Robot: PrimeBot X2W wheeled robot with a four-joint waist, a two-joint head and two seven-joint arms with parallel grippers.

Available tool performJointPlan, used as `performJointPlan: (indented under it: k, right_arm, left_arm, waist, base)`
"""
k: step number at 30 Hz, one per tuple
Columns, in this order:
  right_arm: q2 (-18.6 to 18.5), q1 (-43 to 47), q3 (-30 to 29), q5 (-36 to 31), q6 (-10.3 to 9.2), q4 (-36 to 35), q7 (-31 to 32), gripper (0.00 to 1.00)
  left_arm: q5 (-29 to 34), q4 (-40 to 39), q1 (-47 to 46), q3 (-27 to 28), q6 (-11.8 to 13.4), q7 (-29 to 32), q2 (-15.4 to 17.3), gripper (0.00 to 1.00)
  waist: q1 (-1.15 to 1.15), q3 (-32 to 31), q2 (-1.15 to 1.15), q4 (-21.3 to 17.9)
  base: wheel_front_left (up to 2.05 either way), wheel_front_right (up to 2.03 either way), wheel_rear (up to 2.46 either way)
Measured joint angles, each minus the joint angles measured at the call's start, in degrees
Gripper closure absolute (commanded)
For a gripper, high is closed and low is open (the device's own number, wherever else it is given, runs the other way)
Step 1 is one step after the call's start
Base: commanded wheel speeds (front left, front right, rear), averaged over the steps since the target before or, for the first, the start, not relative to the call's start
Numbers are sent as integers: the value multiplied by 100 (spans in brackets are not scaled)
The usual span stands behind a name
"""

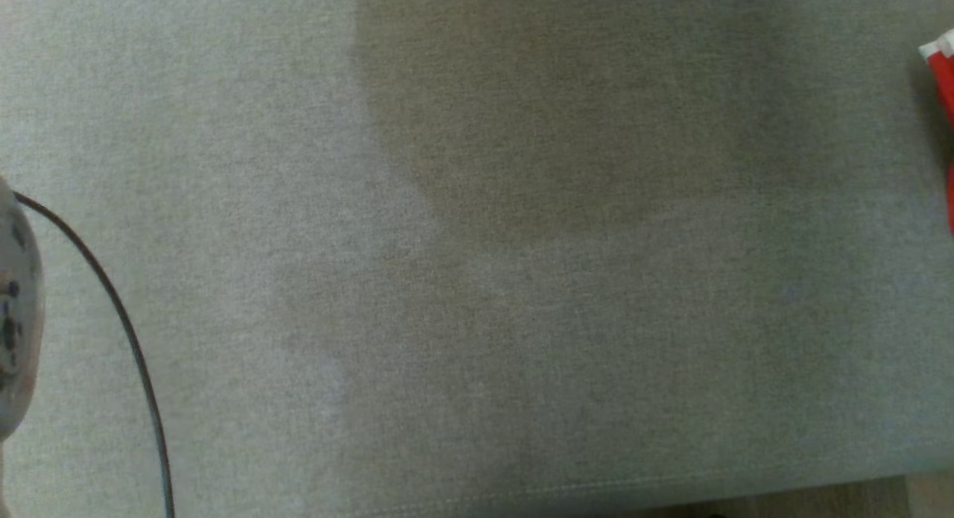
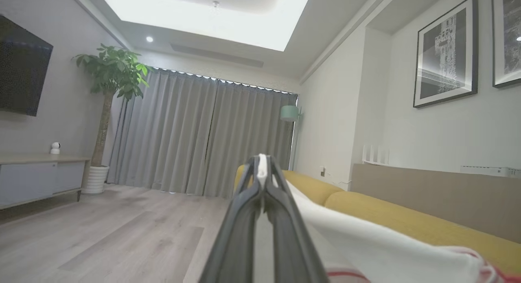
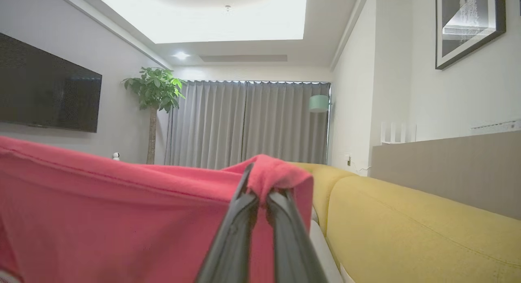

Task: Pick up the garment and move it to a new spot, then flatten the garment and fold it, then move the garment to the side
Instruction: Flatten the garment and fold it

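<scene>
Head view looks straight down on a grey woven fabric surface with a big soft shadow across it. The red and white cloth garment just peeks in at the right edge. The left claw is pinched tight on a white bit of it, and the right claw is clamped on a red fold. Room-wise: grey pleated curtains, a leafy green potted plant, a dark wall-mounted TV, a pale wood-plank floor, and a mustard-yellow fabric sofa running along the wall under black-framed pictures.

One garment, two tools, one sofa.
</scene>
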Motion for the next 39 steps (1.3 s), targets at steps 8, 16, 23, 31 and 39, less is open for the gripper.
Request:
performJointPlan:
  k: [8,16,23,31,39]
  right_arm:
    - [89,174,355,326,0,783,-192,100]
    - [8,1662,1325,1151,0,1441,200,100]
    - [-509,2747,2453,2053,0,1037,1033,100]
    - [-1288,3679,3453,2875,1,283,1663,100]
    - [-1830,4028,4102,3441,0,-292,1985,100]
  left_arm:
    - [118,24,380,138,-374,-42,-265,100]
    - [253,104,2643,122,-644,-40,-411,100]
    - [412,143,4237,-443,-793,-40,-253,100]
    - [104,-66,5625,-1391,-835,-14,124,100]
    - [-394,-850,6372,-1929,-835,420,679,100]
  waist:
    - [-2,75,0,163]
    - [-1,-202,0,372]
    - [-2,-701,0,495]
    - [-2,-1284,0,561]
    - [-2,-1690,1,607]
  base:
    - [0,0,0]
    - [0,0,0]
    - [0,0,0]
    - [0,0,0]
    - [0,0,0]
